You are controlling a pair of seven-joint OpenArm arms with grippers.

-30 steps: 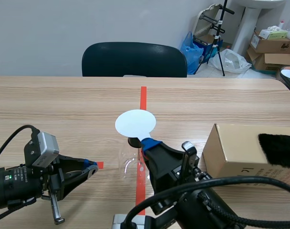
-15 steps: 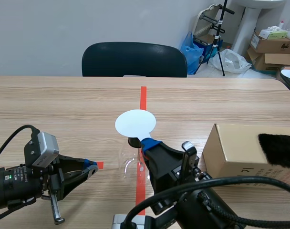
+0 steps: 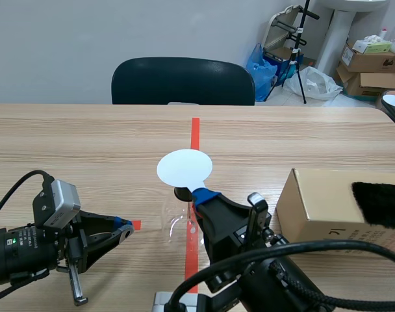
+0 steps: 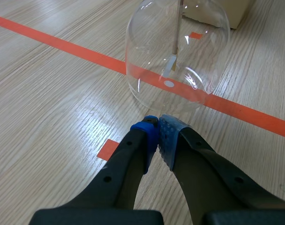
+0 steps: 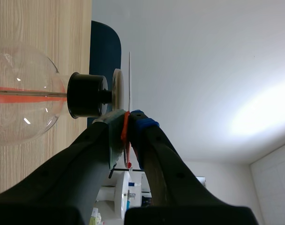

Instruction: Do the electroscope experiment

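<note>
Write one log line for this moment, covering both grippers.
left gripper: shut, empty, flask just ahead | right gripper: shut on handle of white disc | flask: upright

From between the arms, we look across the table (image 3: 87, 143) toward the chair (image 3: 182, 81). Our left wrist camera sits low and close behind the left gripper (image 4: 157, 122), facing down at the flask (image 4: 152, 56) just ahead. Our right wrist camera, rolled sideways, looks closely along the flask's neck. All three views share the flask.
</note>
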